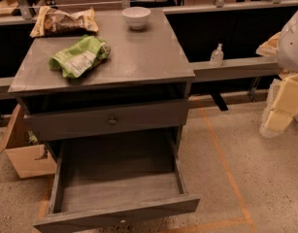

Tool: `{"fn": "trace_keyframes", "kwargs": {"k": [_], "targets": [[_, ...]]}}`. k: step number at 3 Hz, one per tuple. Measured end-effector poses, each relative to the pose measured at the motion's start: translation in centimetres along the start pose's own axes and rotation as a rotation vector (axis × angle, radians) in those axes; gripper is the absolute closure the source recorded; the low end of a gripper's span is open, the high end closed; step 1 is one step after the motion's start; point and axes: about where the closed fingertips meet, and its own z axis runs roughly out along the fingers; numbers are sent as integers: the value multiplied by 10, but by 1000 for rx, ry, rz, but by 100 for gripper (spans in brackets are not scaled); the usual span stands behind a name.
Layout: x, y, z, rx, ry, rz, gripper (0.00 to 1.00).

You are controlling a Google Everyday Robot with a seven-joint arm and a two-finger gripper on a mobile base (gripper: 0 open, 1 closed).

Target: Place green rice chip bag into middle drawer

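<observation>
Camera view: The green bag (pixel 80 56) lies crumpled on the table (pixel 148 57) at the upper left of the frame, label side up, just below a tan bag (pixel 63 21) and well apart from a white bowl (pixel 136 17) at the top centre. Beneath the tabletop a drawer front (pixel 112 121) with a round knob sits nearly closed; below it an open drawer (pixel 117 186) is pulled far out toward the bottom of the frame. The end effector (pixel 276 122) hangs at the right edge, well clear of the table and holding nothing visible; how far open it is cannot be told.
</observation>
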Motion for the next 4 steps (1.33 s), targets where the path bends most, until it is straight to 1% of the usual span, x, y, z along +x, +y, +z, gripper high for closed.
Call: {"fn": "trace_keyframes", "kwargs": {"k": [1, 2, 3, 4], "targets": [[0, 0, 0, 0, 0, 0, 0], [-44, -33, 17, 71, 50, -165, 0], [-102, -66, 38, 91, 101, -448, 0], [-154, -90, 57, 45, 79, -683, 0]]}}
